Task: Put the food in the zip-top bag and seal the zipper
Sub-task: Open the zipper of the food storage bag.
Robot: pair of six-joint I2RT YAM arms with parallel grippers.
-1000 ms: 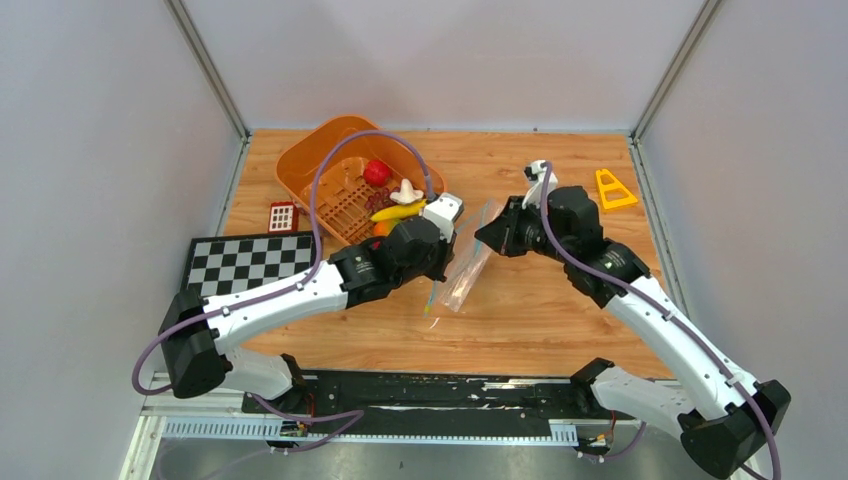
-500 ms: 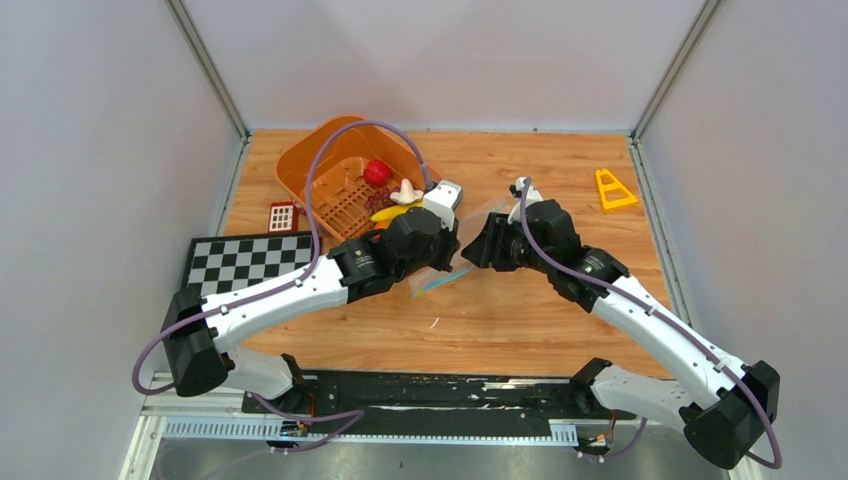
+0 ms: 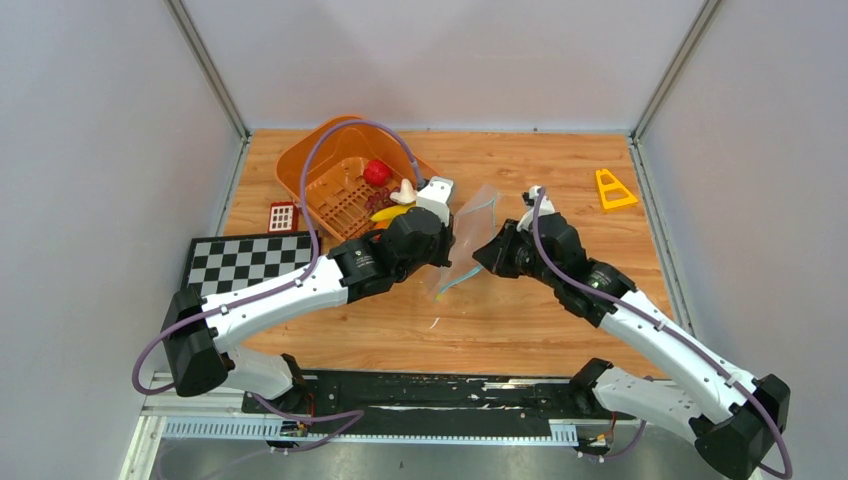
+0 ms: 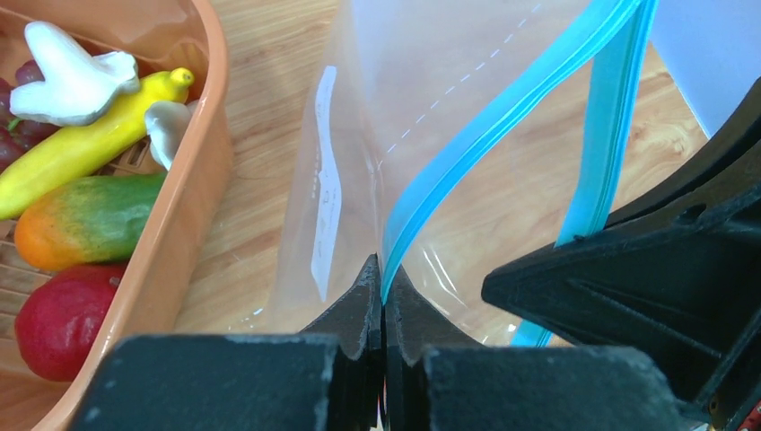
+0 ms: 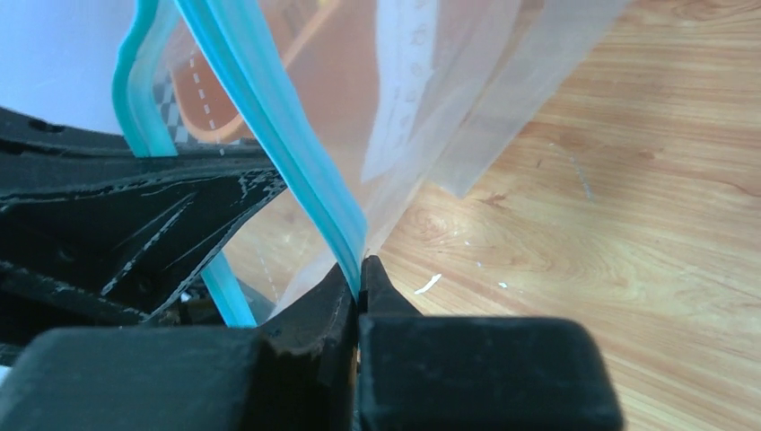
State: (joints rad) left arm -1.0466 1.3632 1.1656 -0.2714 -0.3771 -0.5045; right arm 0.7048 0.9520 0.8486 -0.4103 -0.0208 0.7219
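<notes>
Left gripper [image 4: 382, 269] and right gripper [image 5: 361, 269] each clamp one lip of teal zipper strip [image 4: 502, 108]. Clear plastic zip-top bag [image 3: 470, 225] hangs over wooden worktop [image 3: 530, 325]. Plastic toy food [image 3: 377, 172] sits at 10 o'clock in orange slotted basket [image 3: 305, 150]. Part lips evenly, no slipping.

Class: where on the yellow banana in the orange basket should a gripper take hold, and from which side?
Probably the bare middle of the banana, from above: it lies flat in the orange basket, whose wall blocks a side approach, and a white piece and a green-orange piece crowd its flanks.

Basket [image 3: 303, 172] blocks left of the bag [image 3: 478, 212]; bare tabletop [image 3: 510, 322] just nearside offers passage.
</notes>
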